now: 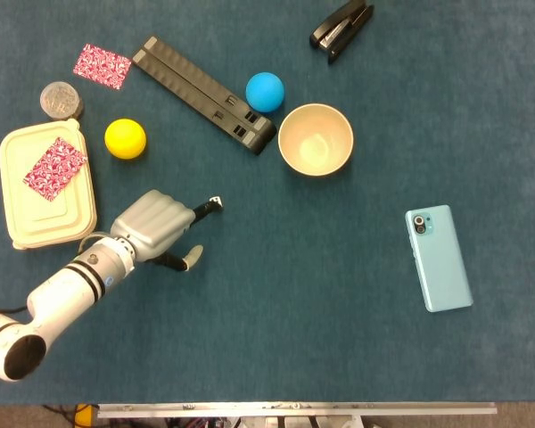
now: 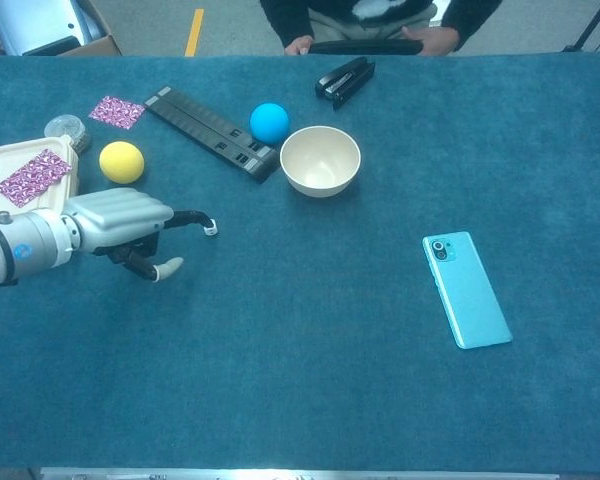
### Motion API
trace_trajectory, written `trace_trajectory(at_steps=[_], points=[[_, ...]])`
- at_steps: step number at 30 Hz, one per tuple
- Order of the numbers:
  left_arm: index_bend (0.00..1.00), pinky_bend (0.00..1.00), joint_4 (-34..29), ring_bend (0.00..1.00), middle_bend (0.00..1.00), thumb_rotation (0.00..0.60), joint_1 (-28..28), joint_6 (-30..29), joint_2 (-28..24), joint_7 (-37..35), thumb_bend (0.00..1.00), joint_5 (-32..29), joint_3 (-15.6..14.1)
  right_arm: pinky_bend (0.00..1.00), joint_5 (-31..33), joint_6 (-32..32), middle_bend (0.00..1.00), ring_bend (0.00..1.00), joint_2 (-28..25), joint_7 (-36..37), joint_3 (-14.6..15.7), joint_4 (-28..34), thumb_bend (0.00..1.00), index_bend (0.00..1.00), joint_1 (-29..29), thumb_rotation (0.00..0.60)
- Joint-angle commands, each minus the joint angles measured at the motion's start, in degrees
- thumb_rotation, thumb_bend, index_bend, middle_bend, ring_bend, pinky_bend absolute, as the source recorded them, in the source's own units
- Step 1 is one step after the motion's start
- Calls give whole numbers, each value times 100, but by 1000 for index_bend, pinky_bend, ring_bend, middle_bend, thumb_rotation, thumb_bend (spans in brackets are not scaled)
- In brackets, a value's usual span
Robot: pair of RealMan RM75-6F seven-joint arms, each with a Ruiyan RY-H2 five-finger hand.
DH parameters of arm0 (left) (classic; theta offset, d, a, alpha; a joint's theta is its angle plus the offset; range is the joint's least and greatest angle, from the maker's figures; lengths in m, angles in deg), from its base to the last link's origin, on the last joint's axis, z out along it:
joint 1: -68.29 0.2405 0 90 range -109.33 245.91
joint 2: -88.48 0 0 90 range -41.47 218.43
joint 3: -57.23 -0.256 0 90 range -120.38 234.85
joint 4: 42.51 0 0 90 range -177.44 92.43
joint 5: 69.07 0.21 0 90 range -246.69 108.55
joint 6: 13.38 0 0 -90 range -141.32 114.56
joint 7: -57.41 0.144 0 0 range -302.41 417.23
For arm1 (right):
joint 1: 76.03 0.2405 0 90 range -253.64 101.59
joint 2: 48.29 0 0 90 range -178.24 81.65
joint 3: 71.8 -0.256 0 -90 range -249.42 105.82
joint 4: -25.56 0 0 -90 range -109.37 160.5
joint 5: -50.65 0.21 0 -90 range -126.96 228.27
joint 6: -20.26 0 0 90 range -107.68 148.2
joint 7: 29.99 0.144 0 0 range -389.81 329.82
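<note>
One hand shows in the head view: the left hand (image 1: 156,227), low on the blue cloth between the yellow ball (image 1: 125,138) and the table's near edge. Its long fingers reach out to a small white die (image 1: 216,202) at their tips, while the thumb (image 1: 193,259) hangs well apart below. Whether the die is pinched or only touched, I cannot tell.

In the chest view the left hand (image 2: 120,222) lies just above the cloth, with the die (image 2: 211,227) at its fingertip. A secure hold probably needs the thumb brought against the die, slowly, so it does not roll.
</note>
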Motion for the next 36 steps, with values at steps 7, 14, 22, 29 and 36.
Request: trace_trajectory(at_steps=[7,14,22,29,36], points=[[75,1000,63,1000,1000,303,-40,7,50,63,491,-93,-21,63,24,22,238,90,-19,30,-5,-13,289,253,-28,600],[75,1000,78,1000,1000,304,-28,-45,-3,83,491,-163,-54,63,11,4,238,90,-11,24,-3,-7,289,253,-18,600],[75,1000,-129,1000,1000,297,187,-456,-222,-79,492,71,-39,63,-4,18,238,91,-10,23,-7,-6,289,253,-20,600],[75,988,-425,991,1000,274,665,-1339,-594,-481,492,638,31,63,-16,44,238,91,-34,19,-13,13,289,253,-30,600],[58,802,-427,732,843,248,1316,-2490,-902,-1172,488,1424,89,63,-28,61,238,91,-37,-7,-18,36,289,253,-31,600]])
